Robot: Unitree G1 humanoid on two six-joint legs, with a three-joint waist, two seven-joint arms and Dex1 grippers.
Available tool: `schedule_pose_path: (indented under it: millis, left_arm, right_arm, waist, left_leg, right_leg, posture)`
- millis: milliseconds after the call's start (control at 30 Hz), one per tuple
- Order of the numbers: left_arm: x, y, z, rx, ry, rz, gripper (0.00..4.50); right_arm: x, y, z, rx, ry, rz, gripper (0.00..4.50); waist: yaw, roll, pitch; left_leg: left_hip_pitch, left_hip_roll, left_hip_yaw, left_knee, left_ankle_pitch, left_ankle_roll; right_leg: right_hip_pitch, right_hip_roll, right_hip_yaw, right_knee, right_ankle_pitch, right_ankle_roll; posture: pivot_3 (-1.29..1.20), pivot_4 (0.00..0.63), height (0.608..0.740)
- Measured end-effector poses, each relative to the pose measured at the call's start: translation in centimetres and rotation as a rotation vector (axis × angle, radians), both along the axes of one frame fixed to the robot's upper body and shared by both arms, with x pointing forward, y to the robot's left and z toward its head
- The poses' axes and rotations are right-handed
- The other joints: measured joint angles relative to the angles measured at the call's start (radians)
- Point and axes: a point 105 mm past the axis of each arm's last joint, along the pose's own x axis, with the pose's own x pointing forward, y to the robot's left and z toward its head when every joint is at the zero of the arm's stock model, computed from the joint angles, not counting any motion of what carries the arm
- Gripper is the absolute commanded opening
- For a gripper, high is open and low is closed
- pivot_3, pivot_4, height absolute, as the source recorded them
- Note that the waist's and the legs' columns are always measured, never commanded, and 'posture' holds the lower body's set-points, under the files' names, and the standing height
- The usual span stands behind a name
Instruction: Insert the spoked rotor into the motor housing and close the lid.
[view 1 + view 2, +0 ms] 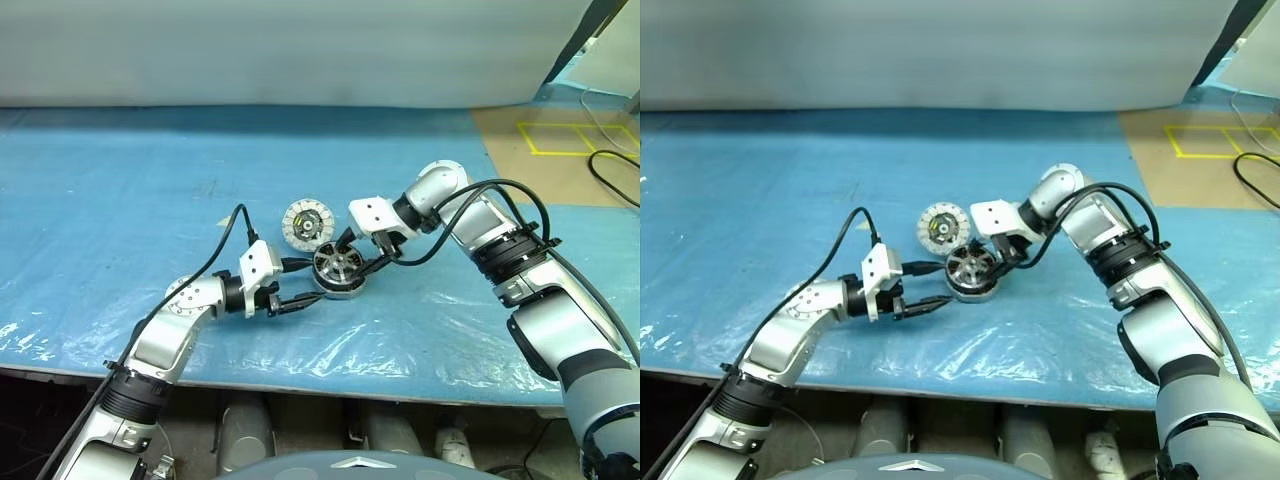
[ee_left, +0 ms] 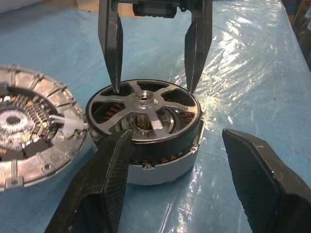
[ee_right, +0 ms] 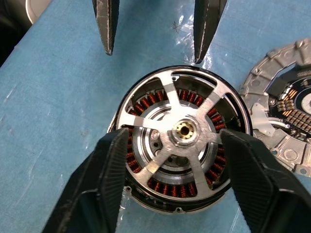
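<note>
The spoked rotor (image 3: 184,128) lies flat inside the motor housing (image 2: 160,165), with copper windings showing between its spokes. Both rest on the blue table near its middle (image 1: 338,268). My right gripper (image 3: 173,133) points down over the rotor, open, its fingertips (image 2: 116,87) at the rotor's top face on the far side. My left gripper (image 2: 175,136) lies level and open on the near left side of the housing. One of its fingers (image 2: 104,179) is close against the housing wall and the other stands apart. The lid (image 1: 306,222) lies flat just behind and left of the housing.
A blue sheet covers the table (image 1: 150,200), with crinkled clear plastic (image 1: 400,340) along its front edge. Black cables (image 1: 470,200) loop over my right arm. At the table's far right, a tan patch of its top carries yellow tape marks (image 1: 560,135).
</note>
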Motion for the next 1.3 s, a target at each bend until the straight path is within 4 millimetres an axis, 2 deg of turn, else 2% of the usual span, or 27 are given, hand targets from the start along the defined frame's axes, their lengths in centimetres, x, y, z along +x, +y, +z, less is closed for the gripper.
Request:
schedule_pose_path:
  millis: [267,767,867,1000,1033,1300]
  left_arm:
    - [0.0,0.0,0.0,-0.002,0.000,-0.001,3.14]
    - [0.1,-0.1,-0.1,0.006,-0.004,0.004,3.14]
    - [0.2,-0.1,-0.1,0.004,-0.005,0.009,3.14]
    - [0.2,-0.1,-0.2,0.002,-0.004,0.013,3.14]
    - [0.3,-0.1,-0.2,0.002,-0.004,0.014,3.14]
    - [0.3,-0.2,-0.2,-0.001,-0.007,0.015,3.14]
  right_arm:
    - [0.1,0.2,0.2,-0.007,-0.021,0.014,3.13]
    - [0.5,-0.6,-0.8,-0.065,-0.047,0.022,3.13]
    - [0.5,-0.3,-1.0,-0.072,-0.049,0.034,2.53]
    - [0.4,0.0,-1.0,-0.069,-0.052,0.039,1.23]
    - [0.5,0.0,-0.9,-0.071,-0.056,0.038,1.11]
    - [0.3,-0.2,-0.3,-0.059,-0.038,0.017,1.10]
  waist:
    - [0.000,0.000,0.000]
    - [0.000,0.000,0.000]
    - [0.000,0.000,0.000]
    - [0.000,0.000,0.000]
    - [0.000,0.000,0.000]
    - [0.000,0.000,0.000]
  left_leg:
    - [0.000,0.000,0.000,0.000,0.000,0.000]
    - [0.000,0.000,0.000,0.000,0.000,0.000]
    - [0.000,0.000,0.000,0.000,0.000,0.001]
    - [0.000,0.000,0.000,0.000,0.000,0.000]
    - [0.000,0.000,0.000,0.000,0.000,0.001]
    - [0.000,0.000,0.000,0.000,0.000,0.001]
  right_leg:
    - [0.000,0.000,0.000,0.000,0.000,0.000]
    - [0.000,0.000,0.000,0.000,0.000,0.000]
    - [0.000,0.000,0.000,0.000,0.000,0.000]
    - [0.000,0.000,0.000,0.000,0.000,0.000]
    - [0.000,0.000,0.000,0.000,0.000,0.000]
    - [0.000,0.000,0.000,0.000,0.000,0.000]
  posture:
    - [0.00,0.150,0.740]
    - [0.00,0.150,0.740]
    - [0.00,0.150,0.740]
    - [0.00,0.150,0.740]
    - [0.00,0.150,0.740]
    - [0.00,0.150,0.740]
